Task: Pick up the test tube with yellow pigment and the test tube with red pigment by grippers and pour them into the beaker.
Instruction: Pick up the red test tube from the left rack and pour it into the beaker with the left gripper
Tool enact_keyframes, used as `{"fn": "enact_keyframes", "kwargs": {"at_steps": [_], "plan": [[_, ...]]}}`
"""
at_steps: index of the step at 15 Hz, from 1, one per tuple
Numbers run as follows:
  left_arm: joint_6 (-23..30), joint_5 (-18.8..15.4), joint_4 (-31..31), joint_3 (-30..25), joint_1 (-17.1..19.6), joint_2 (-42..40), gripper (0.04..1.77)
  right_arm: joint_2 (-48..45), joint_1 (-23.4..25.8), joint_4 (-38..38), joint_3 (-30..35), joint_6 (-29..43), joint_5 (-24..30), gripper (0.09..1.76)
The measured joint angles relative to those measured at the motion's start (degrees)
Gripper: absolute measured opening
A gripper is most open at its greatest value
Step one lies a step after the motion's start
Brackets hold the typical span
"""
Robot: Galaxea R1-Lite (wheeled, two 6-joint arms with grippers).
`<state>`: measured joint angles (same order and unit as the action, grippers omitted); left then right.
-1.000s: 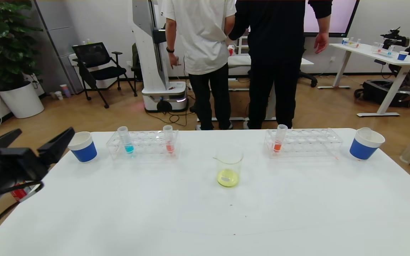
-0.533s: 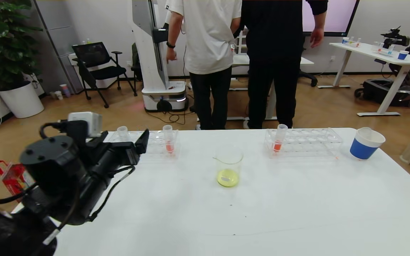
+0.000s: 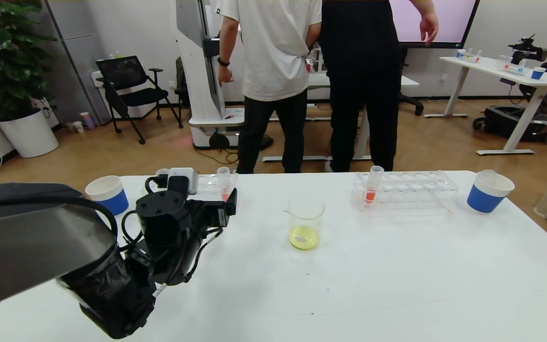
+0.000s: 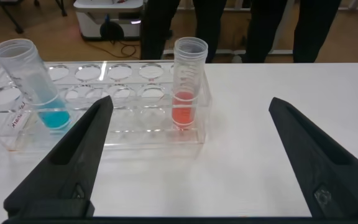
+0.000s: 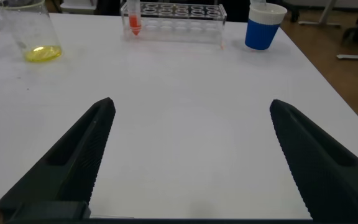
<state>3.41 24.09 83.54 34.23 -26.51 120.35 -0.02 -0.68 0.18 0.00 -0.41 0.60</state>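
Observation:
The beaker (image 3: 306, 222) stands mid-table with yellow liquid at its bottom; it also shows in the right wrist view (image 5: 33, 34). The test tube with red pigment (image 3: 224, 186) stands in the left rack (image 3: 207, 183). My left gripper (image 3: 221, 202) is open just in front of that rack. In the left wrist view the red tube (image 4: 186, 93) stands upright between and beyond the spread fingers of my left gripper (image 4: 190, 106), untouched. My right gripper (image 5: 191, 104) is open and empty over bare table near the front right. The yellow tube is out of view.
A blue-liquid tube (image 4: 37, 87) stands in the left rack (image 4: 104, 134). A right rack (image 3: 406, 190) holds an orange-red tube (image 3: 372, 187). Blue-and-white paper cups stand at far left (image 3: 107, 194) and far right (image 3: 488, 192). Two people stand behind the table.
My left arm has swung in from the table's left edge to the right, up to the left rack. It now covers the blue tube in the head view.

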Motion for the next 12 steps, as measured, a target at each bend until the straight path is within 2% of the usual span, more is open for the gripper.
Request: {"fn": "enact_keyframes", "kwargs": {"at_steps": [7, 12], "plan": [[-0.55, -0.48, -0.3, 14.82, 2.29, 10.61, 1.75, 0.0, 0.0, 0.0, 0.0, 0.0, 0.0, 1.74], [-0.83, -0.66, -0.33, 20.29, 3.8, 15.59, 1.75, 0.0, 0.0, 0.0, 0.0, 0.0, 0.0, 1.74]]}}
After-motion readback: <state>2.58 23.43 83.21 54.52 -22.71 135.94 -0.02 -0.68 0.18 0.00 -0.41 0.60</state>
